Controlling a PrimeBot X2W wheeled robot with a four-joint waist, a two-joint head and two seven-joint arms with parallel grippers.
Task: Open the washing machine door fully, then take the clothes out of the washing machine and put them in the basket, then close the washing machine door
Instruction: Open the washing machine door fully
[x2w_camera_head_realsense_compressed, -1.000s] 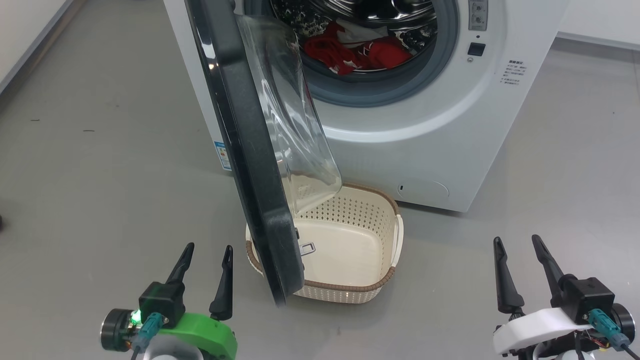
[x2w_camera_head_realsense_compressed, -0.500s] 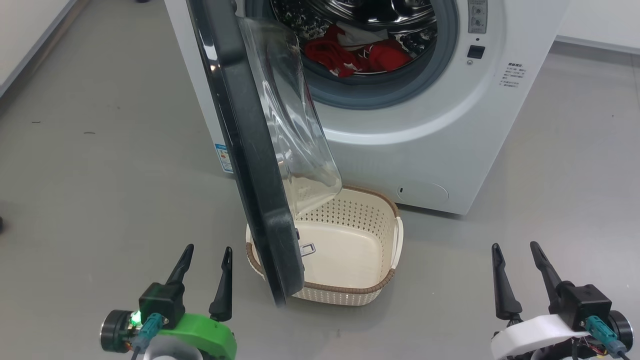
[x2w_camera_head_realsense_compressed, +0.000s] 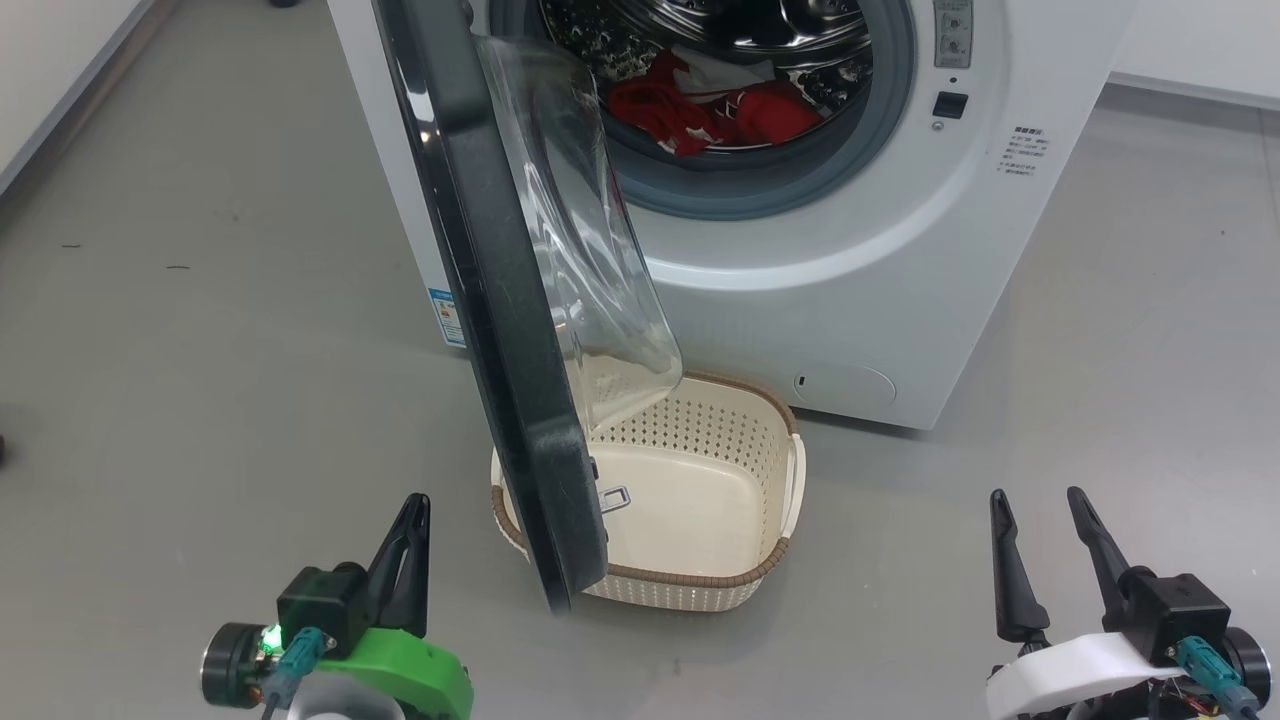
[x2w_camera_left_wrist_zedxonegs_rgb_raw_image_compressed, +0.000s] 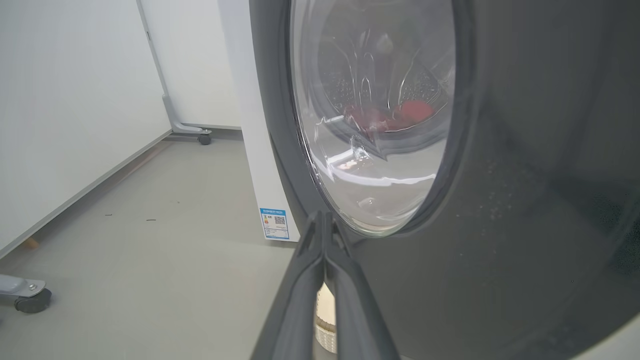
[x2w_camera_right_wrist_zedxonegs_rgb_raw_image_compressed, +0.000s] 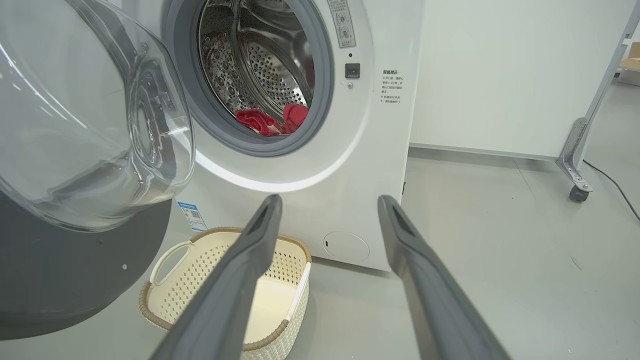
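We hold our left gripper (x2w_camera_head_realsense_compressed: 412, 505) with its 2 fingers pressed together on nothing, just beside the half-open washing machine door (x2w_camera_head_realsense_compressed: 500, 330). Our right gripper (x2w_camera_head_realsense_compressed: 1035, 497) stands wide and empty. Red clothes (x2w_camera_head_realsense_compressed: 760, 105) lie inside the washing machine (x2w_camera_head_realsense_compressed: 850, 280), with the basket (x2w_camera_head_realsense_compressed: 680, 598) on the floor below.

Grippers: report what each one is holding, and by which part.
Nothing is held. The left gripper is shut on nothing, its jaws pressed together beside the washing machine door. The right gripper is open and empty above the floor.

Grey floor (x2w_camera_head_realsense_compressed: 200, 300), white walls (x2w_camera_right_wrist_zedxonegs_rgb_raw_image_compressed: 500, 75), castored frame foot (x2w_camera_right_wrist_zedxonegs_rgb_raw_image_compressed: 575, 170)
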